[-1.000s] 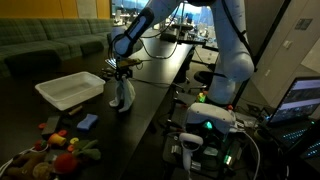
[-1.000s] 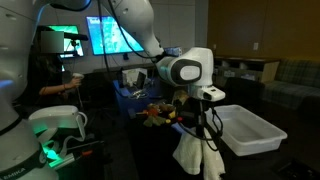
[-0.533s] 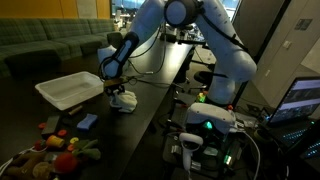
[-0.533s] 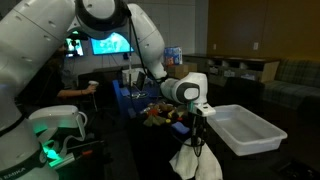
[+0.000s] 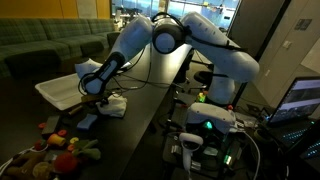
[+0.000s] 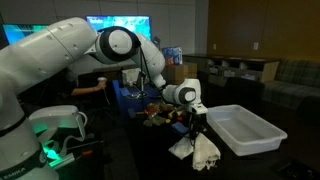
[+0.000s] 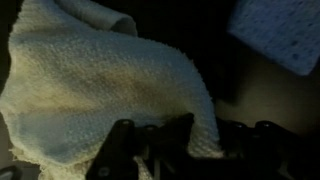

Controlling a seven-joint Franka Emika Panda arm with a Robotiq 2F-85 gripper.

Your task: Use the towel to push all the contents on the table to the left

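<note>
The towel [image 5: 113, 104] is a pale crumpled cloth, and its lower part lies bunched on the dark table [image 5: 145, 108]. My gripper [image 5: 98, 97] is shut on the towel's top, low over the tabletop. Right behind it stands the white tray [image 5: 60, 88]. The small red, yellow and green toy items [image 5: 55, 148] lie heaped at the near end, with a blue flat piece [image 5: 87, 121] between them and the towel. In an exterior view the towel [image 6: 200, 152] hangs from my gripper [image 6: 193, 128] beside the tray [image 6: 248, 130]. In the wrist view the towel [image 7: 100, 80] fills the picture above my gripper [image 7: 165, 150].
The robot's base with a green light [image 5: 212, 122] and cables stands just off the table's long edge. A sofa [image 5: 45, 45] runs along the back wall. Lit monitors [image 6: 115, 35] stand behind the toy pile [image 6: 158, 115]. A pale blue textured piece [image 7: 280, 30] shows in the wrist view.
The arm has swung down and toward the toy pile. The towel, hanging free a second ago, now rests bunched on the table beside the tray. The gripper stays shut on it.
</note>
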